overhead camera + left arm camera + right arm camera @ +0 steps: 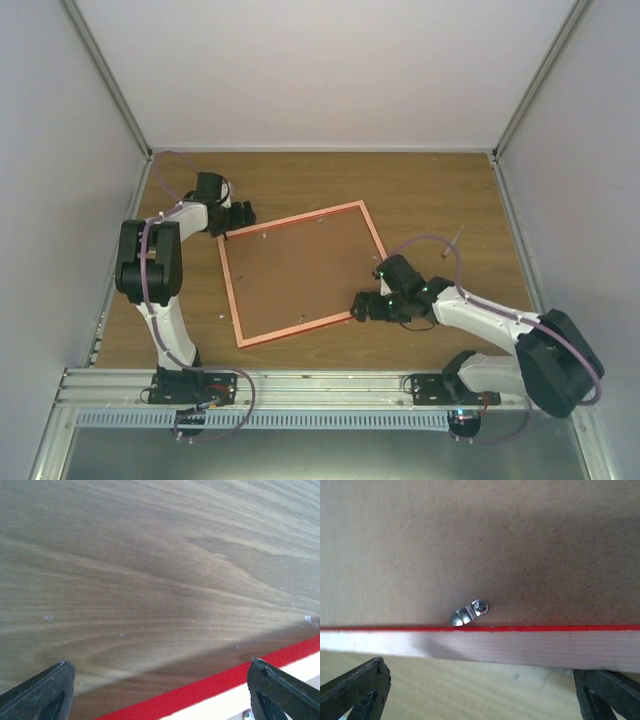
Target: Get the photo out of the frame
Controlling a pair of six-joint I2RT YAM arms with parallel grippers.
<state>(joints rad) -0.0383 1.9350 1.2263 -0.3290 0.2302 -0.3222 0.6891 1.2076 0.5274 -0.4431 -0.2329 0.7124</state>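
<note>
Fingers of the left arm, the left fingers [44,691], stand spread wide apart, with nothing between their dark tips but bare wood of the desk [150,580]. Just inside the gap, toward the lower right of the left wrist view, runs the bright red rim of the frame [220,684], with a pale strip beside it. Whether either tip touches the rim cannot be told.

The right fingers [355,689] are likewise spread and grip nothing. One tip sits at each lower corner of the right wrist view. Between and beyond them lies the frame's pale wooden side, topped by a thin red line. Past that line is the plain brown backing board [480,540], and a small silver clip [469,613] lies on the board, right against the frame's edge.

From above, the frame lies flat on the desk, back side up and turned at an angle, its rim looking orange around the brown board. The left fingers are at its far left corner. The right fingers are at its near right corner, beside the rim. Both arms reach in from the near edge.
</note>
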